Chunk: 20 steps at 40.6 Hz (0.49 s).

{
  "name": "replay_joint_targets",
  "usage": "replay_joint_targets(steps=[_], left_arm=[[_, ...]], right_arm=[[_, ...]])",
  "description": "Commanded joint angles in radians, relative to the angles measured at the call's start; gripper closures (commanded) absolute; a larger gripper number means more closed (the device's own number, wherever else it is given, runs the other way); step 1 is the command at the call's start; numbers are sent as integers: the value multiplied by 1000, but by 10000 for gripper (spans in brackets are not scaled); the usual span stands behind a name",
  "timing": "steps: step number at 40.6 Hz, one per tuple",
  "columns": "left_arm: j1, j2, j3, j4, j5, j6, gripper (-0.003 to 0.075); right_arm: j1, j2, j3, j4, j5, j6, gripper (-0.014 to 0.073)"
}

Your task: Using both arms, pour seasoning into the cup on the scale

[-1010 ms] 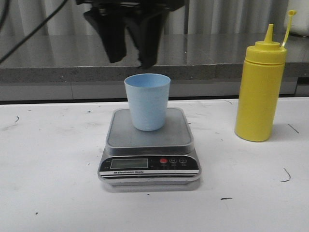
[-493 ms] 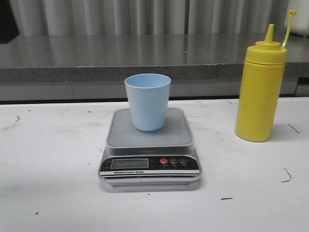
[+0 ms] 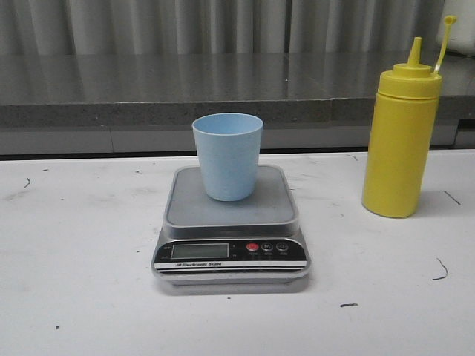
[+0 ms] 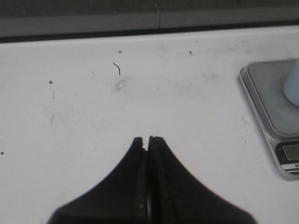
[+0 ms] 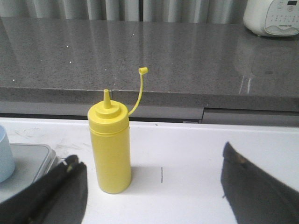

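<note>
White scuffed table fronts a grey counter; left end effector closed empty, right end effector wide open.

Soft even overhead light, faint shadows, mild blur, countertop glare.

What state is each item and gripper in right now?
cup: upright on the scale platform, contents not visible.
scale: flat on the table, reading illegible.
seasoning bottle: upright on the table, apart from the scale, cap off and hanging on its strap, ungripped.
left gripper: shut, empty, over bare table.
right gripper: open, facing the bottle, not touching it.
</note>
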Motion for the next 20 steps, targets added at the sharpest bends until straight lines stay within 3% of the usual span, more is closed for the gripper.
replay_joint_targets(steps=[1,13,20], left_arm=[[18,-120,49,-24,-130,-11,740],[20,-495,214,-41,-256,-11,740],[20,-564,236,-41,-271,-11,740]], right_arm=[[-8,15,-37,-2,-79,0,-8],[-8,15,-16,-2,-91,0,-8],[-8,31,-14,-2,-117,0,-8]])
